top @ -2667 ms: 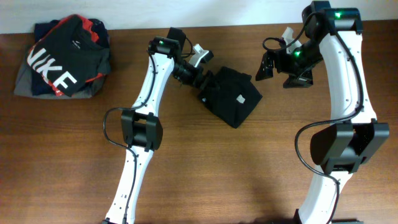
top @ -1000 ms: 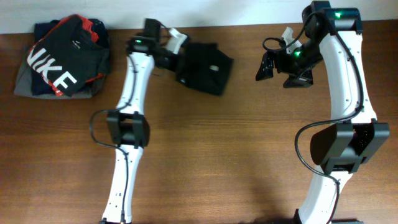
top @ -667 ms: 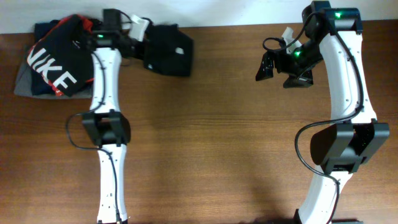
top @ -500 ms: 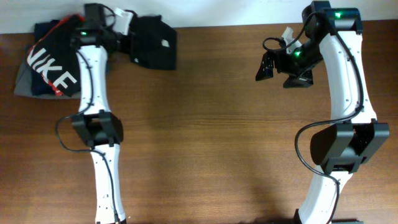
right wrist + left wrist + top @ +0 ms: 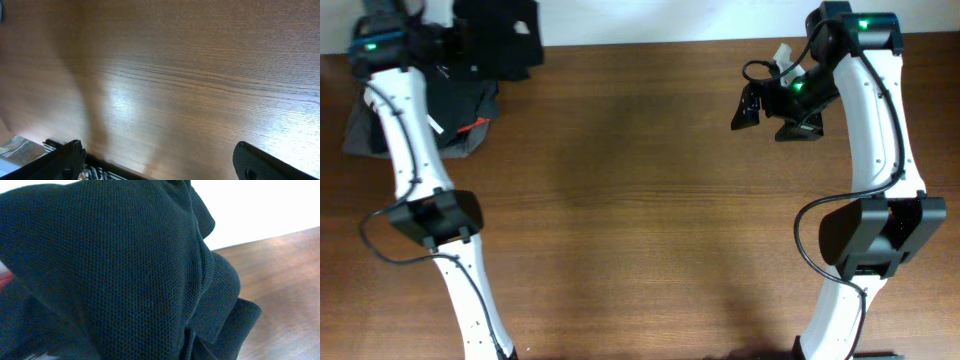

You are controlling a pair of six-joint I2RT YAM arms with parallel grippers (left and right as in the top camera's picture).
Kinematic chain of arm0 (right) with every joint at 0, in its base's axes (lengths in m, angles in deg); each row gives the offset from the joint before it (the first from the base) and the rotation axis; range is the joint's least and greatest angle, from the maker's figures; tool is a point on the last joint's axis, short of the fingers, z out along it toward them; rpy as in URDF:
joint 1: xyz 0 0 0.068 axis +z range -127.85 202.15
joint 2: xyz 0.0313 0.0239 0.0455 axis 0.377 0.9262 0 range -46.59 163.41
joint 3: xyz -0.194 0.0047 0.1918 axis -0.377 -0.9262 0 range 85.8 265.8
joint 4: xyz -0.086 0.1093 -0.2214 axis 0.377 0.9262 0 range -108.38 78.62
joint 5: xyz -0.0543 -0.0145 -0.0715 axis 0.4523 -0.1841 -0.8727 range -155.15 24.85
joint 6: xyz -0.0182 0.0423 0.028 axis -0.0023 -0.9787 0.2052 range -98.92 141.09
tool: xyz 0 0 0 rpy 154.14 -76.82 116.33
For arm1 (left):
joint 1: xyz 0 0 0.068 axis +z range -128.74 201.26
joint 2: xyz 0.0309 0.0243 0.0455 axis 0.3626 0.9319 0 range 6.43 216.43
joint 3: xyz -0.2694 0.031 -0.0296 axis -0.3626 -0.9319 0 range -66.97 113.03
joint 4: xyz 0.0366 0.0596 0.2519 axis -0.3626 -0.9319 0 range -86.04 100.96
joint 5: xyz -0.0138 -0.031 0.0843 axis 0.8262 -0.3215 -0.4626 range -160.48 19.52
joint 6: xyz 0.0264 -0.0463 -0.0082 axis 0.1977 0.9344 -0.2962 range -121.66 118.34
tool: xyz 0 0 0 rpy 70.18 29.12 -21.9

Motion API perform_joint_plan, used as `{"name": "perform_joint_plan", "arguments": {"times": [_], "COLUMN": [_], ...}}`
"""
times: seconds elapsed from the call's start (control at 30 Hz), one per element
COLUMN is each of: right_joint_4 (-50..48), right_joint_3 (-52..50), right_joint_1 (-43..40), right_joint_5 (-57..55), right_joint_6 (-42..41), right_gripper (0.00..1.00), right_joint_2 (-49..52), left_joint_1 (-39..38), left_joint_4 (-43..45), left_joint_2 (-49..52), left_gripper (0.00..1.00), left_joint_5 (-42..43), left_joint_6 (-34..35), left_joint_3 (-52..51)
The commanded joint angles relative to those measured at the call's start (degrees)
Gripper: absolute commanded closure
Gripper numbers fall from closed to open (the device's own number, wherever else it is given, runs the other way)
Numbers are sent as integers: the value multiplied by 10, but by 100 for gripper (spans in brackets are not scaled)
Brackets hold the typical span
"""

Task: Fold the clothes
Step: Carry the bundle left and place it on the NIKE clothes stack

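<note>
My left jaws grip the folded black T-shirt (image 5: 498,35), held up at the frame's upper left beside the garment pile (image 5: 460,100). My right jaws hang wide and empty. I should lower it flat and square onto the pile before letting go.

This looks like a robotics lab test station, not a home. A white-and-black jointed robot arm on the left (image 5: 408,140) and its twin on the right (image 5: 880,110) stand at a brown wood-grain bench (image 5: 640,200) set against a plain white wall (image 5: 650,20). The only work items are a black soft-fabric T-shirt (image 5: 495,35) and a heap of dark and grey garments (image 5: 470,95).
</note>
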Motion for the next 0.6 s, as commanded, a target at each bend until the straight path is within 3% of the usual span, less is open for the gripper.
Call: {"name": "perform_joint_plan", "arguments": {"times": [0.0, 0.37, 0.57], "right_joint_4": [3, 3, 3], "right_joint_3": [1, 1, 1], "right_joint_1": [3, 3, 4], "right_joint_5": [-2, 0, 0], "right_joint_6": [3, -10, -19], "right_gripper": [1, 1, 1], "right_joint_2": [3, 3, 3], "left_joint_1": [41, 121, 129], "left_joint_4": [2, -40, 31], "left_joint_2": [-28, -28, -27], "left_gripper": [100, 99, 97], "left_joint_5": [1, 1, 1], "left_joint_6": [13, 12, 12], "left_joint_3": [10, -45, -170]}}
